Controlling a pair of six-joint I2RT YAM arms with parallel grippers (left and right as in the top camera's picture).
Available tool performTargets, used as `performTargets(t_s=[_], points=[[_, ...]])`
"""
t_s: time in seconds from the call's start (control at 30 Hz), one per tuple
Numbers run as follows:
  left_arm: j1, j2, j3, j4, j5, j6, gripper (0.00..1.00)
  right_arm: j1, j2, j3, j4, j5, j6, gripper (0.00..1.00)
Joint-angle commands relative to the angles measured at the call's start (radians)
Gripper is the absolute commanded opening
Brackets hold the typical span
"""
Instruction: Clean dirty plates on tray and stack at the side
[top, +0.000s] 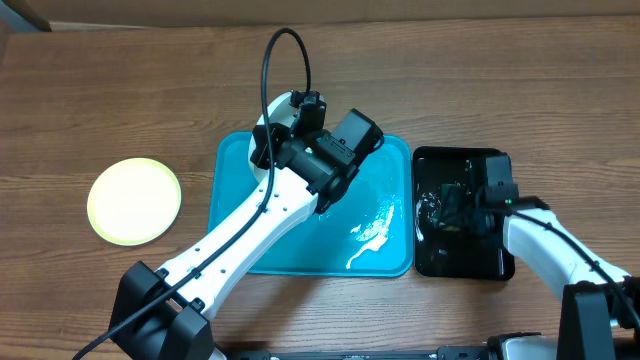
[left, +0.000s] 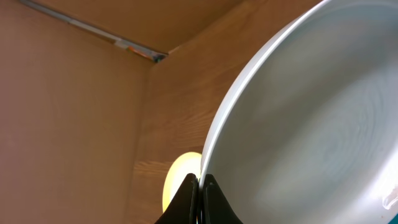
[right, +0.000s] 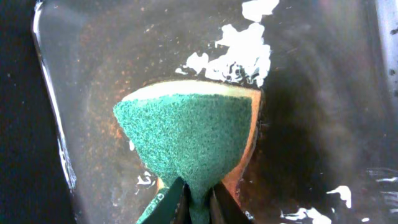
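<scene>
Turquoise plastic, the tray (top: 390, 180) lies mid-table, toward the front edge, with a white smear (top: 372, 232) near its right front corner. We see the left gripper (left: 200, 186) clamped on the rim of a white plate (left: 311, 112) at the tray's far left corner; in the overhead view the arm hides most of this plate. A pale yellow-green plate (top: 134, 200) lies on the table near its left edge. The right gripper (right: 198, 193) pinches a green sponge (right: 193, 137) inside the wet black tray (top: 450, 255), just beside the turquoise tray's right edge. Overhead, we cannot make out the sponge.
</scene>
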Motion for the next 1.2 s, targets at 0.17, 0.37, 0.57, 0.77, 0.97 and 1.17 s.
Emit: performTargets(t_s=[0.17, 0.37, 0.57, 0.77, 0.97, 1.17], points=[[-0.009, -0.035, 0.016, -0.021, -0.056, -0.025, 0.04, 0.002, 0.018, -0.024, -0.026, -0.096, 0.005, 0.04], [-0.008, -0.035, 0.016, -0.024, -0.034, -0.025, 0.04, 0.001, 0.006, 0.129, -0.085, -0.251, -0.005, 0.04], [-0.008, -0.035, 0.016, -0.025, -0.034, -0.025, 0.04, -0.027, 0.004, 0.226, -0.121, -0.315, 0.101, 0.04], [-0.008, -0.035, 0.016, -0.024, -0.031, -0.025, 0.04, -0.056, 0.013, 0.169, -0.099, -0.314, 0.126, 0.04], [-0.008, -0.035, 0.016, -0.024, -0.030, -0.025, 0.04, -0.088, 0.035, 0.056, -0.021, -0.314, 0.137, 0.04], [-0.008, -0.035, 0.016, -0.024, -0.011, -0.025, 0.04, -0.153, 0.064, -0.040, -0.016, -0.237, 0.245, 0.04]])
